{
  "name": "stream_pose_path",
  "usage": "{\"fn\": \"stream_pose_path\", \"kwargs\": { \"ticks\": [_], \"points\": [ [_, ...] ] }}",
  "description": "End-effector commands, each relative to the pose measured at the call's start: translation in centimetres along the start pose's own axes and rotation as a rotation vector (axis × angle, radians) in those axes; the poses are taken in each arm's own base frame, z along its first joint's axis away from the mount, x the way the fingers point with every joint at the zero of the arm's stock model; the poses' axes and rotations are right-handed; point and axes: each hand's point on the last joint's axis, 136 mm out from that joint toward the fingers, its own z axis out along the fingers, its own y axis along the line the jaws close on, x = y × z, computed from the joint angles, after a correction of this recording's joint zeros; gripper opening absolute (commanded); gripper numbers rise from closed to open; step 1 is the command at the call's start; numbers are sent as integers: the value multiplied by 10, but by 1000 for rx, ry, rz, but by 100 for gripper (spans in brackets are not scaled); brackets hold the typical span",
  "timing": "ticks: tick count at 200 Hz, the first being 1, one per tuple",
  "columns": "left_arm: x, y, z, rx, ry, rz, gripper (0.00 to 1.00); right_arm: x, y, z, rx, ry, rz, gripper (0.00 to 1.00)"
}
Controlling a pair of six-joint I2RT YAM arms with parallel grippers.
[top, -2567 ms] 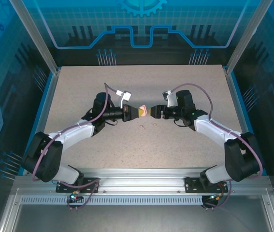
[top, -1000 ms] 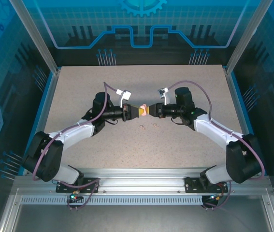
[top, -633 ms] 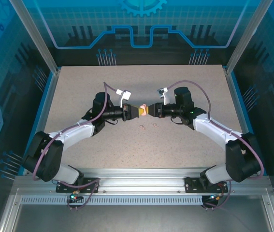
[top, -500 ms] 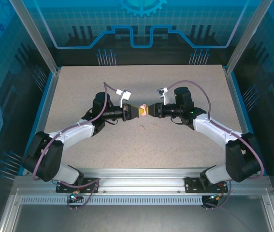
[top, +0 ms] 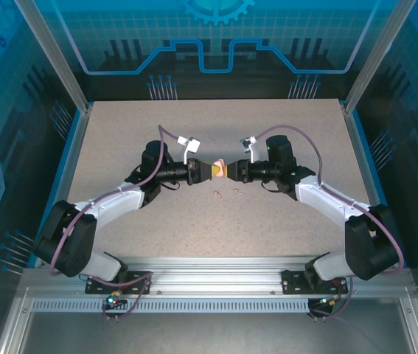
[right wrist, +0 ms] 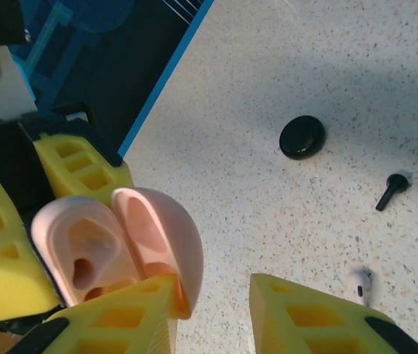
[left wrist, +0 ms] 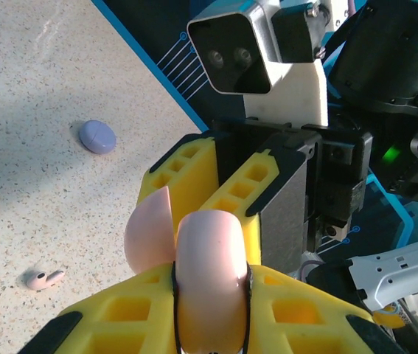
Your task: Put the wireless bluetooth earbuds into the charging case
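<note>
Edgewise between the two arms, the pale pink charging case (left wrist: 209, 258) sits clamped tight in the left gripper (left wrist: 210, 295). Its rounded body runs straight out from those fingers toward the right gripper (right wrist: 212, 295), whose jaws stand partly apart, one yellow finger at the lower rim of the lid (right wrist: 161, 236); whether it touches I cannot tell. The left wrist view gives the case's closed back, the lid swung out to its left. The right wrist view looks into the open mouth, where two moulded sockets are bare pink hollows. On the table (right wrist: 282, 66) a pale pink earbud (left wrist: 43, 279) lies flat, stem pointing right, near a lilac case (left wrist: 96, 136). Beyond the right gripper lie a black case (right wrist: 302, 137), a black earbud (right wrist: 391, 188) aslant, and a pale earbud (right wrist: 360, 284). From above, small pale earbuds (top: 236, 191) lie just nearer the bases than the meeting grippers.
</note>
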Motion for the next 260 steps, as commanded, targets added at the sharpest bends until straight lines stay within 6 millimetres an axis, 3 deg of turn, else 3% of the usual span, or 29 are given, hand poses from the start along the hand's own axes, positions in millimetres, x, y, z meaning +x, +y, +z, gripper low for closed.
{"fn": "stream_pose_path", "kwargs": {
  "ticks": [1,87,90,98,155,206,223,233,249,260],
  "points": [
    [-6,-8,2,29,-5,37,0,10,4,-4,-3,16,-17,32],
    [-4,-9,3,44,4,25,0,0,0,5,2,6,2,31],
    [-4,-9,3,44,4,25,0,-11,5,4,-6,-13,-14,31],
    [-4,-10,3,45,4,26,0,-15,7,4,-9,-19,-17,31],
    [-3,-11,3,52,3,24,0,-21,11,12,-25,-12,-19,28],
    [-3,-11,4,50,-1,24,0,-16,12,11,-33,3,-26,1],
    [-3,-9,4,41,-2,20,0,-17,13,10,-27,7,-32,0],
    [-3,-7,4,32,-1,18,11,-18,13,9,-14,6,-34,0],
    [-4,-3,3,5,-9,17,48,-19,12,6,10,9,-44,0],
    [-5,-1,2,-12,-14,22,67,-21,9,4,48,16,-51,0]
  ]
}}
